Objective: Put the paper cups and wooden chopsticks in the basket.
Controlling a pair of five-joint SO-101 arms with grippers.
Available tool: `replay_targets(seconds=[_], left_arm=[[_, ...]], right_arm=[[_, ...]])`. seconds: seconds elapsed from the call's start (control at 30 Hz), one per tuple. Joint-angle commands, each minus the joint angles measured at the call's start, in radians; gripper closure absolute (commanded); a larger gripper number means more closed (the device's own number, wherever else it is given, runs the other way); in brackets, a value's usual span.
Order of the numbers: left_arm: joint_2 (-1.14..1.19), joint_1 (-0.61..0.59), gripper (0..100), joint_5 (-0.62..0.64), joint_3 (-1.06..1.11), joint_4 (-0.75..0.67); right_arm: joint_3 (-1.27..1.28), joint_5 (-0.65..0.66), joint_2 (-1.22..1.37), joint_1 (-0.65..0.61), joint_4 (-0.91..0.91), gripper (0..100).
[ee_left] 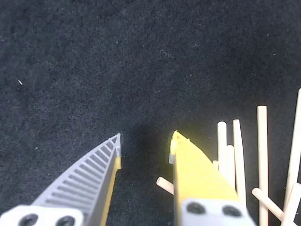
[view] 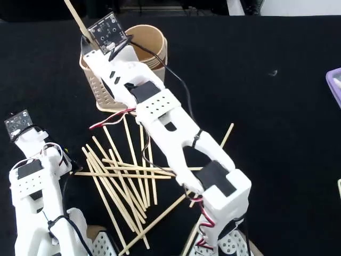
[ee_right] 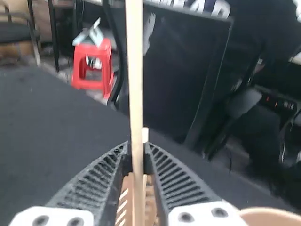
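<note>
Chopsticks (view: 122,173) lie scattered at 7 o'clock on the black table (view: 266,133). They look like light, stiff, smooth sticks, likely to roll or pivot unless pinched near the middle. At the pile's 9 o'clock the left gripper (ee_left: 146,141) hangs low over the table, jaws parted and empty, with stick ends just beside one finger. Farther off, at 11 o'clock, the right gripper (ee_right: 136,148) is clenched on one upright chopstick (ee_right: 134,70) above the basket (view: 102,92). A paper cup (view: 149,40) stands at the basket's 2 o'clock.
</note>
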Motion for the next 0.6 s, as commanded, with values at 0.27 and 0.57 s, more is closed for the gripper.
replay_targets(seconds=[0.27, 0.57], left_arm=[[-0.005, -0.013, 82, 0.011, -0.004, -0.012], [-0.005, -0.013, 82, 0.005, -0.007, -0.011]], right_arm=[[-0.044, -0.006, -0.303, -0.008, 0.321, 80.5], [-0.047, -0.002, -0.734, -0.005, 0.672, 82.1]])
